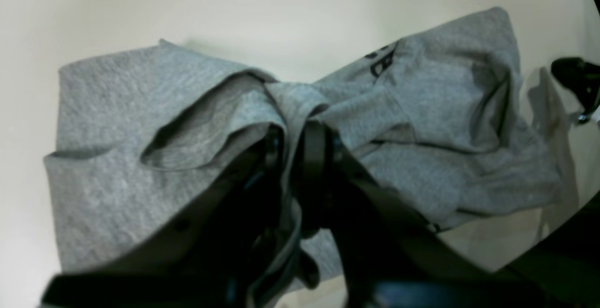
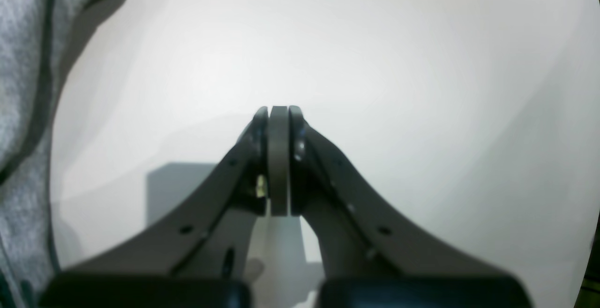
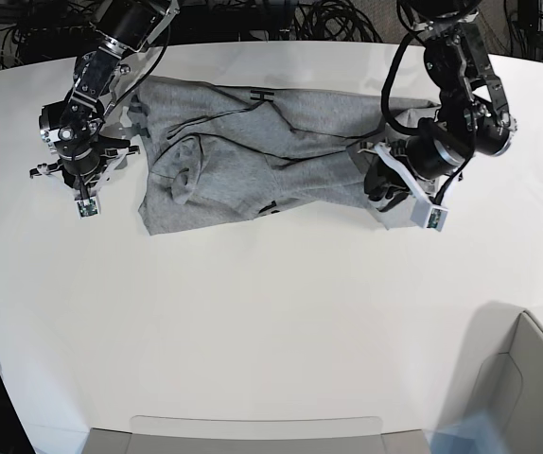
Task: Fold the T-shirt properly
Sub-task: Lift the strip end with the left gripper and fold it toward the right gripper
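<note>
The heather-grey T-shirt [image 3: 253,151] lies crumpled across the far half of the white table [image 3: 271,312]. Black lettering [image 1: 382,59] shows on one fold. My left gripper [image 1: 295,130] is shut on a bunched ridge of the shirt's fabric; in the base view it [image 3: 374,178] is at the shirt's right end. My right gripper [image 2: 279,111] is shut and empty above bare table. The shirt's edge [image 2: 23,64] lies just to its left in the right wrist view. In the base view the right gripper [image 3: 87,175] is off the shirt's left end.
Cables [image 3: 328,19] run behind the table's far edge. A grey bin [image 3: 527,378] stands at the near right corner. A grey tray [image 3: 253,435] sits at the near edge. My right gripper also shows beyond the shirt in the left wrist view [image 1: 579,83].
</note>
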`<control>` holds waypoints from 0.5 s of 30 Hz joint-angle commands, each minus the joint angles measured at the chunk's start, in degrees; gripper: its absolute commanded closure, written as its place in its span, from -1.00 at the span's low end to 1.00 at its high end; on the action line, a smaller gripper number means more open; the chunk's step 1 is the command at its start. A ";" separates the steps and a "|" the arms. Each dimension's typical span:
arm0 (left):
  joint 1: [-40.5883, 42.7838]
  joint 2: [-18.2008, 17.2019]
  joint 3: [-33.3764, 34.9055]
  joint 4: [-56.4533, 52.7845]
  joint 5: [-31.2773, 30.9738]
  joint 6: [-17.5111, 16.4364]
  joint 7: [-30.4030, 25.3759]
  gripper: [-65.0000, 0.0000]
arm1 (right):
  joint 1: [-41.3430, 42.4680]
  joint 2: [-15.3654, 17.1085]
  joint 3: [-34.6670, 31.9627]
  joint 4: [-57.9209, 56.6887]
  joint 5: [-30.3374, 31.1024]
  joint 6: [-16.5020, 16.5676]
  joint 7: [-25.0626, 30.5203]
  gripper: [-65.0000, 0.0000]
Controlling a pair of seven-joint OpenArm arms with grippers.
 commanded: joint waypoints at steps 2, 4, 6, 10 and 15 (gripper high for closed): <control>-0.34 -0.15 1.41 1.10 -1.21 0.73 -0.36 1.00 | 0.82 0.37 -0.05 0.95 0.38 -0.07 1.01 1.00; 0.98 -0.15 1.85 1.10 -1.21 1.26 -0.36 1.00 | 0.82 0.37 0.04 0.95 0.38 -0.07 1.01 1.00; 1.60 -0.15 1.94 1.10 -1.30 1.43 -0.36 1.00 | 0.82 0.37 0.04 0.95 0.38 -0.07 1.01 1.00; 1.86 -0.42 3.52 1.10 -1.12 1.43 -0.36 1.00 | 0.82 0.45 0.04 0.95 0.38 -0.07 1.01 1.00; 2.56 -0.42 3.44 1.10 -1.12 1.52 -0.36 1.00 | 0.82 0.45 0.04 0.95 0.29 -0.07 1.01 1.00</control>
